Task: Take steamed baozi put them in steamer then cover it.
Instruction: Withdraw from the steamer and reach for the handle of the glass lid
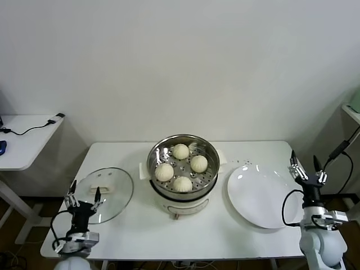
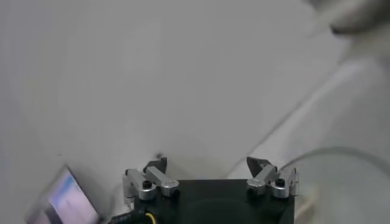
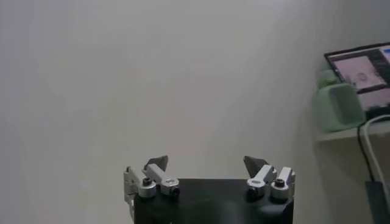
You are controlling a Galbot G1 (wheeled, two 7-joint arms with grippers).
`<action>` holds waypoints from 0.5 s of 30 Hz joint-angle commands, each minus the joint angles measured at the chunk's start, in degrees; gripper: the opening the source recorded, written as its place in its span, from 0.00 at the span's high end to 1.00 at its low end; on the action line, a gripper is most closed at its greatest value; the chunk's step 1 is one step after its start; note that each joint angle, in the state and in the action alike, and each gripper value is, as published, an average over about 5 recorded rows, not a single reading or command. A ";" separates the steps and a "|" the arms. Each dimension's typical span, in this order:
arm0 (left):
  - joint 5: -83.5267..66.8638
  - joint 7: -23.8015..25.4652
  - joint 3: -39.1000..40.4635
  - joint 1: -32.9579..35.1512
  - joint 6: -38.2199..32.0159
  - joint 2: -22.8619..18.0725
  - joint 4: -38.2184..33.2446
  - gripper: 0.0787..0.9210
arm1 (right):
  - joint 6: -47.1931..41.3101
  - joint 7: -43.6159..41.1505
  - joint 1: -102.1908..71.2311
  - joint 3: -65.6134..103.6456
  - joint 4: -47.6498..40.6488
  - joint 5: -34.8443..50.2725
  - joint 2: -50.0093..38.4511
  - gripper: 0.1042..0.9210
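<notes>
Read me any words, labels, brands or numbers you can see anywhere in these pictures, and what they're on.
None can be read.
Screen seen from the right wrist: a picture shows, any text too small and blurred.
Steamer base: no legible marking.

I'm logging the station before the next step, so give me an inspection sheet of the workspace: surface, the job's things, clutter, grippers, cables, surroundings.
Surface: white table, a few small specks near the plate's far edge.
Job's things: four baozi sit in the steamer on its perforated tray; the glass cover lies flat on the table to the steamer's left, not yet on.
Clutter: empty white plate to the steamer's right.
Grippers: left gripper open, raised at the cover's near edge, holding nothing; right gripper open, raised beside the plate's right edge, holding nothing.
Cables: black cables loop along both arms; another cable lies on the side table.
Surroundings: plain white wall; a shelf at far right.
</notes>
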 commanded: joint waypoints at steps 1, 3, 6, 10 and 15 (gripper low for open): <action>32.61 0.61 0.06 -2.45 -5.64 6.58 6.95 0.12 | 1.97 1.68 -3.84 1.42 0.55 1.04 1.80 0.12; 32.48 2.56 0.15 -2.61 -6.51 6.76 7.97 0.12 | 1.94 1.66 -3.61 1.37 0.37 1.00 1.68 0.12; 32.55 4.57 0.45 -3.33 -7.38 6.83 9.45 0.12 | 1.88 1.64 -3.29 1.30 0.19 0.87 1.56 0.12; 33.22 4.64 0.36 -5.82 -6.02 6.39 12.21 0.12 | 1.91 1.56 -3.24 1.21 0.10 0.51 1.51 0.12; 34.57 5.08 0.16 -7.88 -4.18 6.28 14.26 0.12 | 2.03 1.42 -3.47 1.47 -0.05 0.27 1.47 0.12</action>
